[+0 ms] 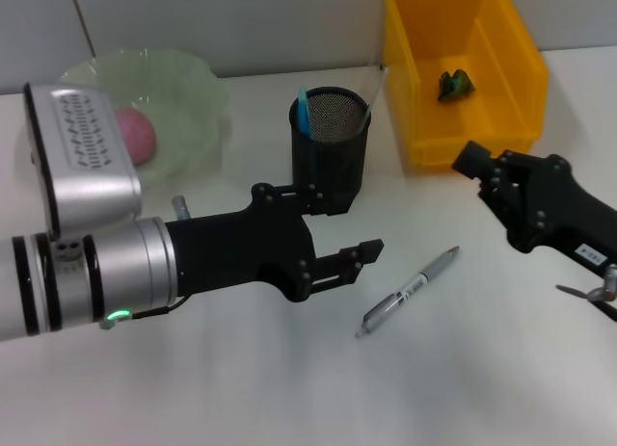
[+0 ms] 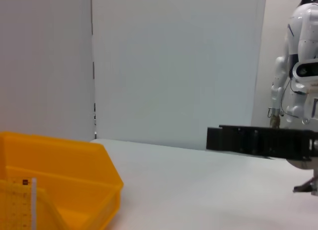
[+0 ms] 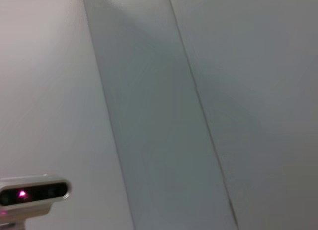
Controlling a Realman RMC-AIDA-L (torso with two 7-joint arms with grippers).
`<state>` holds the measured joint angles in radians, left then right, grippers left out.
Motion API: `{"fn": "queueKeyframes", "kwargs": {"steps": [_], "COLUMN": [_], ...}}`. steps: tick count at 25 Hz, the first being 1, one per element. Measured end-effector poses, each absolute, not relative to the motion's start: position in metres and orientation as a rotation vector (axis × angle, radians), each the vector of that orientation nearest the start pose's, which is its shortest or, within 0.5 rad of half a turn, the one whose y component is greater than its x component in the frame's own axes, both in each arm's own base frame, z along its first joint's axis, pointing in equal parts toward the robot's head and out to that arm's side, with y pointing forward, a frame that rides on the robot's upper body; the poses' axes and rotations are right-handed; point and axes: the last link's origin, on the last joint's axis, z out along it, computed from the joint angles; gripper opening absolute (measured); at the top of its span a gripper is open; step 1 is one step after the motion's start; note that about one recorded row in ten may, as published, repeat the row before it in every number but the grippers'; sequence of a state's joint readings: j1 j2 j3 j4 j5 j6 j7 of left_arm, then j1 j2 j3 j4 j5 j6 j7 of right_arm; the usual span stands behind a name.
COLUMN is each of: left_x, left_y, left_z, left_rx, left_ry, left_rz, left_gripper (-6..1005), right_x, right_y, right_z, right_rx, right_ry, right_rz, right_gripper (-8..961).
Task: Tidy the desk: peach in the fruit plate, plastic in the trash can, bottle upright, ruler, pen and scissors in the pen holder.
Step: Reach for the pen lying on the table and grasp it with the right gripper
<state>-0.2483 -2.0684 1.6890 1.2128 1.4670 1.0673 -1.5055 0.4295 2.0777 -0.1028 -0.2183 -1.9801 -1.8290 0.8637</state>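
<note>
Now your left tool point(image 1: 339, 224) hangs wide beside the pen point(image 1: 408, 292).
Right tool point(image 1: 482, 171) parked near the trash can point(image 1: 421, 128); its grip you cannot tell.

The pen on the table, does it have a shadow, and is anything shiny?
Head view: the pen casts only a faint, soft shadow on the table; its silver barrel glints a little, and the left arm's metal shell shines brighter. Right wrist view: a broad grey shadow band on the wall, and a white camera head with a pink light at the bottom left.

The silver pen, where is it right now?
In the head view the silver pen lies flat on the white desk, just right of the left gripper and in front of the black mesh pen holder.
</note>
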Motion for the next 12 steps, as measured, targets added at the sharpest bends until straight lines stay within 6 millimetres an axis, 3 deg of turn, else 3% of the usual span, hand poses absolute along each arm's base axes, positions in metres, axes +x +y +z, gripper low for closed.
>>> {"fn": "queueKeyframes", "kwargs": {"steps": [12], "left_x": [-0.172], "left_y": [0.291], "left_z": [-0.062], "left_rx": [-2.762], "left_ry": [-0.159], "left_rz": [-0.727], "left_gripper": [576], "right_x": [0.296], "right_y": [0.256], "right_z": [0.013], "right_rx": [-2.192], "right_ry": [0.412], "right_rz": [1.261], "right_gripper": [7]}}
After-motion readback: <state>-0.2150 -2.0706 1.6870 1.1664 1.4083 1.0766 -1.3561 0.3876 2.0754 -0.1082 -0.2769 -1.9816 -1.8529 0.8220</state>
